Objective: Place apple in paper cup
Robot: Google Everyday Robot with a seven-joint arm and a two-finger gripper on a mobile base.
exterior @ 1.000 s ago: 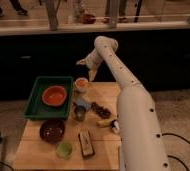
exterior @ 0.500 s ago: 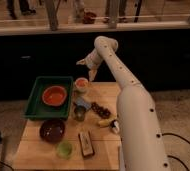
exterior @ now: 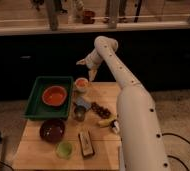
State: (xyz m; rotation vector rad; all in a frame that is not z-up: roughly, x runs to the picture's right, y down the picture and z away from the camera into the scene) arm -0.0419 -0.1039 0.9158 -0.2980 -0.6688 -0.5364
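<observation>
Against the pictures from half a second and a second ago, almost nothing differs: the arm [exterior: 134, 117] keeps the same bent pose, and the end effector [exterior: 86, 70] still hangs at the same spot over the far part of the desk [exterior: 106, 93]. The things on the desk lie as they did.

The end effector is released. Its two fingers stand apart with nothing between them. Directly below it, with a small gap, the paper cup [exterior: 81, 90] stands upright. The apple [exterior: 81, 82] sits in the cup's mouth, its red-orange top showing inside the white rim.

Below and to the left of the end effector, the green tray [exterior: 35, 102] holds the orange bowl [exterior: 54, 95]. The tray's far right corner is just beside the cup. Further below the end effector, toward the near side, are the grey metal cup [exterior: 79, 113] and the grape cluster [exterior: 99, 109]. Beyond those are a dark bowl [exterior: 53, 130], a green cup [exterior: 64, 149] and a dark block [exterior: 86, 143].

The cup is near the desk's far edge, and a dark wall rises behind it. Bare wood lies below and to the right of the end effector, between the cup and the arm. The arm hides the desk's right edge.
</observation>
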